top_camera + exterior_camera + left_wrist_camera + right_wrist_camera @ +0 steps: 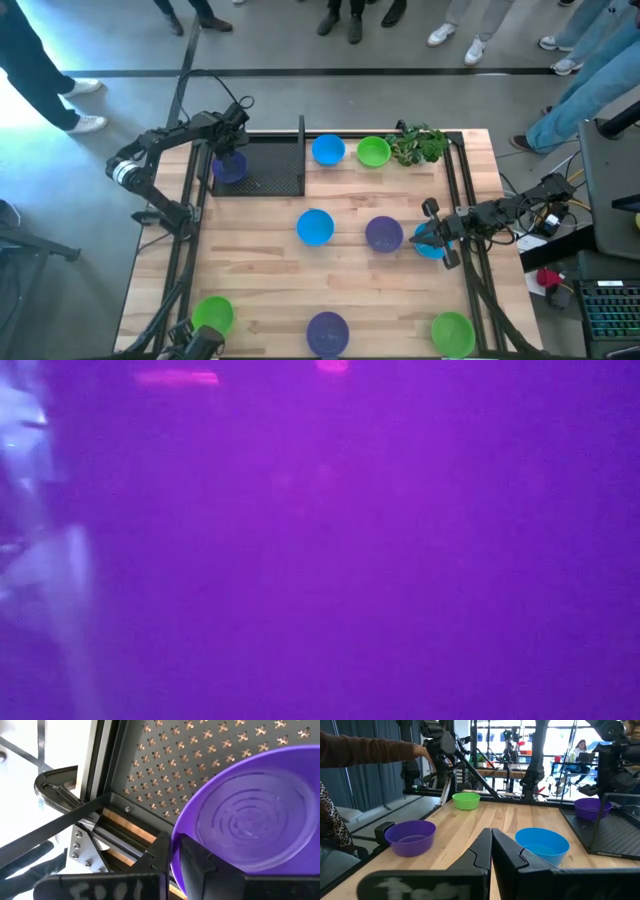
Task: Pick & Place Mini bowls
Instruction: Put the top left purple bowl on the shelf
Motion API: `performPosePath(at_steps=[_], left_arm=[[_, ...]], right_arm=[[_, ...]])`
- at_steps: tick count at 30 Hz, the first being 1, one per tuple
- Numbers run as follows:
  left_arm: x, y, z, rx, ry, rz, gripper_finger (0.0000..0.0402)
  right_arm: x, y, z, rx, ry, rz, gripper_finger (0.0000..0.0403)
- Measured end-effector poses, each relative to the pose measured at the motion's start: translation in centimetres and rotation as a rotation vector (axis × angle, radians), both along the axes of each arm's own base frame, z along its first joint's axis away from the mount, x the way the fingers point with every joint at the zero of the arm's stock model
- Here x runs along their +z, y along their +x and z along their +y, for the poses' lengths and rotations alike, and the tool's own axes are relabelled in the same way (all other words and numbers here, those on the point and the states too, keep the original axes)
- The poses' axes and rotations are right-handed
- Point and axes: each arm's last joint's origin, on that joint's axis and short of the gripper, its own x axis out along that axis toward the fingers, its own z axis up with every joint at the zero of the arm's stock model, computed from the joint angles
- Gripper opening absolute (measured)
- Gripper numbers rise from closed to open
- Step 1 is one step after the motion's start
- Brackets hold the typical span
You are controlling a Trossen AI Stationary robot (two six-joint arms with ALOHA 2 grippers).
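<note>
Left gripper [232,152] pinches a purple bowl's [229,167] rim over the dark perforated tray [270,165] (right gripper [437,238] pressed together, beside a blue bowl [428,245]); lower level, then release.

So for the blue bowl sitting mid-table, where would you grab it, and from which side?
Pinch the rim of the central blue bowl from straight above, one finger inside and one outside: it sits upright and open, with a thin round wall. Take the edge towards the left arm, where the table is bare. A purple bowl stands close on the other side.
</note>
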Motion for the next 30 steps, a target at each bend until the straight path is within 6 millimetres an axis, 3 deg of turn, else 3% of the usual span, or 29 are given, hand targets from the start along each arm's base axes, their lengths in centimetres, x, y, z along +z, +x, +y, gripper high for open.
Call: performPosePath(at_steps=[6,15,21,30], left_arm=[[0.0,0.0,0.0,0.000,0.001,-0.001,0.0030],[0.0,0.0,0.0,-0.003,0.002,0.002,0.0086],[0.2,0.0,0.1,-0.005,0.026,0.038,0.0092],[3.8,1.0,-0.4,0.007,0.097,-0.028,0.0092]], right_arm=[[0.0,0.0,0.0,0.000,0.000,0.000,0.0008],[0.0,0.0,0.0,0.000,0.000,-0.001,0.0008],[0.0,0.0,0.0,0.000,0.000,0.000,0.0008],[0.0,0.0,0.0,0.000,0.000,-0.001,0.0008]])
